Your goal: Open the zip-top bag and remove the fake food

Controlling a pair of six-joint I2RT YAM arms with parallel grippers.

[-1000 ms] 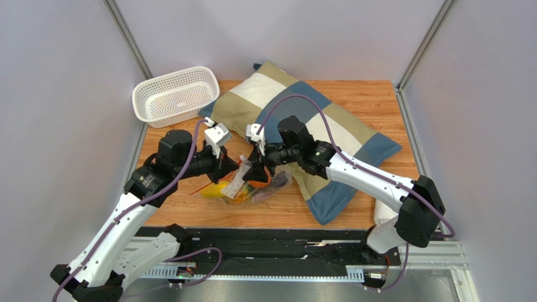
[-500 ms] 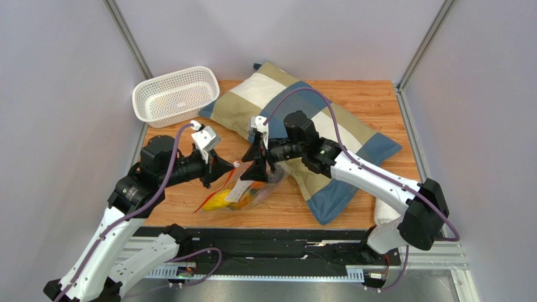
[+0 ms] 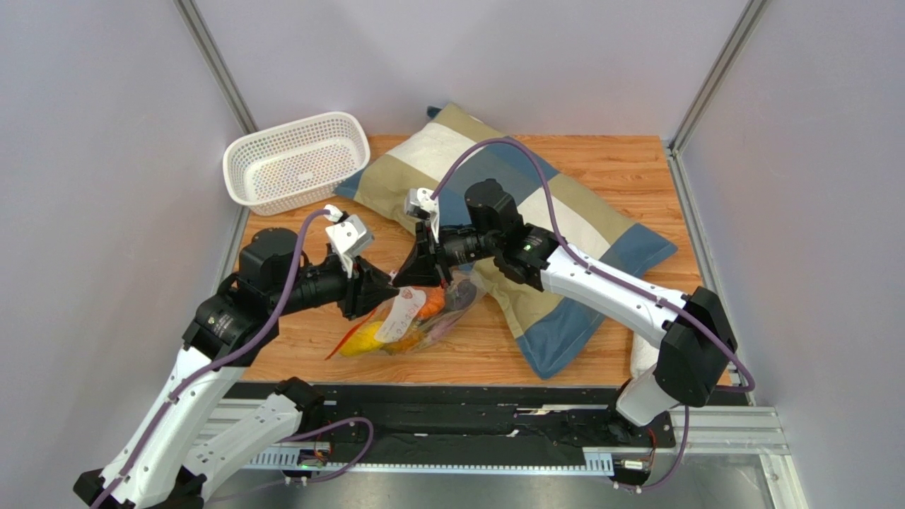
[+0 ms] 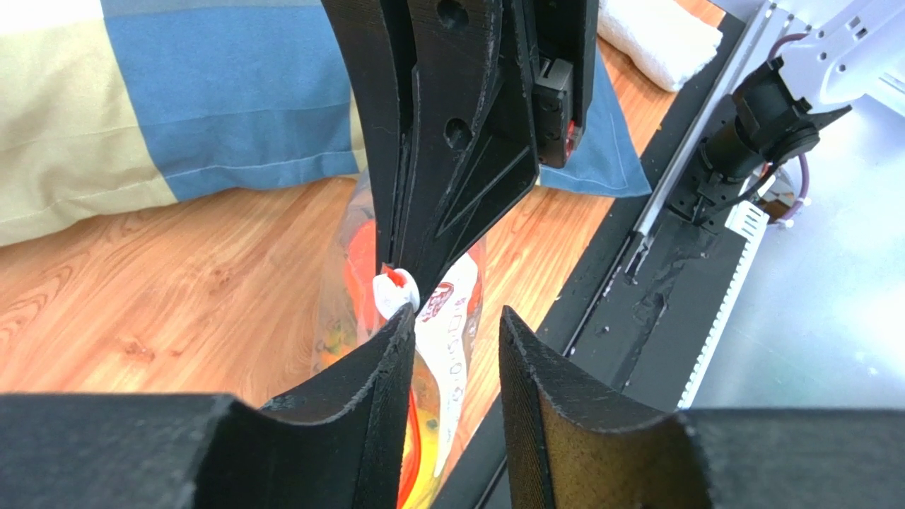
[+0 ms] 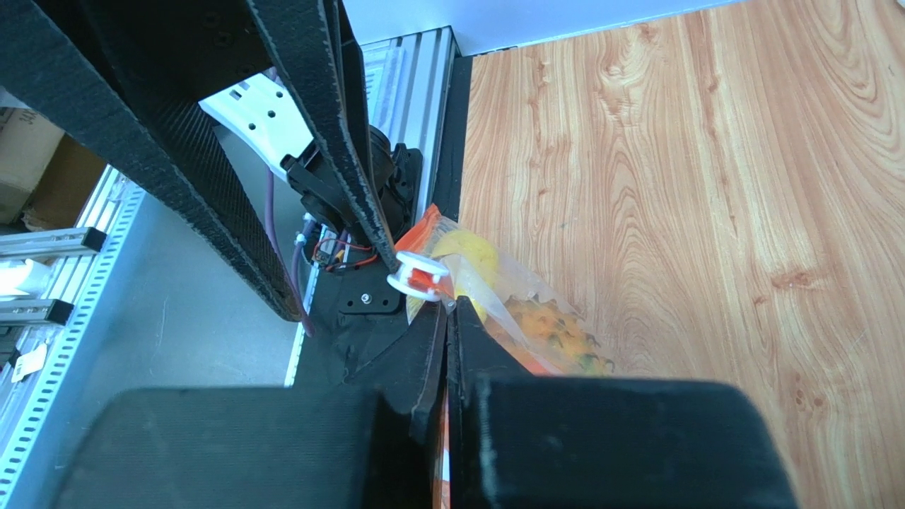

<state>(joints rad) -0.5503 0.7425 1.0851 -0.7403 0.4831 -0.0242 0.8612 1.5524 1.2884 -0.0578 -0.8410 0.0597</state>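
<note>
Top external: zip-top bag (image 3: 416, 318) w/ fake food (image 3: 366, 339) hangs centre frame above tabletop (image 3: 637, 159), lower left of pillow (image 3: 425, 154); both arms meet at its top edge. Left wrist: left gripper (image 4: 457, 329) jaws released, gap betw. them. Right wrist: right gripper (image 5: 446, 315) clenched on bag's orange strip by white slider (image 5: 417, 279).

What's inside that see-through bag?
Inside the bag I can see toy food: a yellow piece and an orange piece. A white label and the crinkled plastic hide the rest, so I can't tell how many there are.
</note>
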